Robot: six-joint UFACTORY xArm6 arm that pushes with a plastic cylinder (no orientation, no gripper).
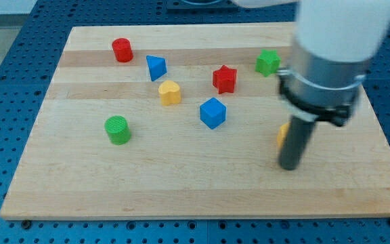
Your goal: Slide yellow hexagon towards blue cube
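The yellow hexagon (283,134) is mostly hidden behind my rod at the view's right; only a sliver of its left edge shows. The blue cube (212,112) sits near the board's middle, to the left of the hexagon. My tip (289,166) rests on the board just below and right of the hexagon's visible edge, seemingly against it.
A yellow heart-like block (170,93), blue triangular block (156,68) and red cylinder (122,50) lie at upper left. A red star (225,79) and green star (267,62) lie at upper middle. A green cylinder (118,129) sits at left. The wooden board (181,176) rests on blue pegboard.
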